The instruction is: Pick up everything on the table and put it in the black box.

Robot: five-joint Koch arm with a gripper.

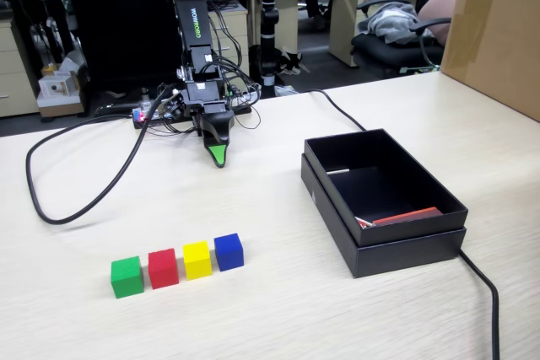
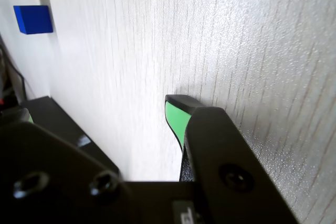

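Looping over the left of the counter [image 1: 278, 309] in the fixed view is a black cable [image 1: 63, 208], which runs up to the arm [image 1: 198, 56] at the far edge. Nearer the front, left of centre, four cubes sit in a row that climbs slightly to the right: green cube [image 1: 126, 276], red cube [image 1: 163, 268], yellow cube [image 1: 197, 260], blue cube [image 1: 229, 251]. Each stands just beside the next, with thin gaps or none that I can make out. All four rest on the counter, well apart from the box [image 1: 381, 233].

Behind the row, the arm is folded low, and its hand [image 1: 218, 156] points down with its green tip at or just above the counter. Only one tip shows in the fixed view. The wrist view shows both green-faced fingers [image 2: 176, 119], set wide apart, so the hand is open; nothing is seen in it. That view catches the yellow and blue cubes in its top left corner.

To the right stands the black box, open-topped, with a red-and-white strip [image 1: 403, 217] lying inside along its near wall. No cube shows inside it. A second cable [image 1: 483, 288] passes its right corner, and a brown carton [image 1: 498, 31] stands at the far right.
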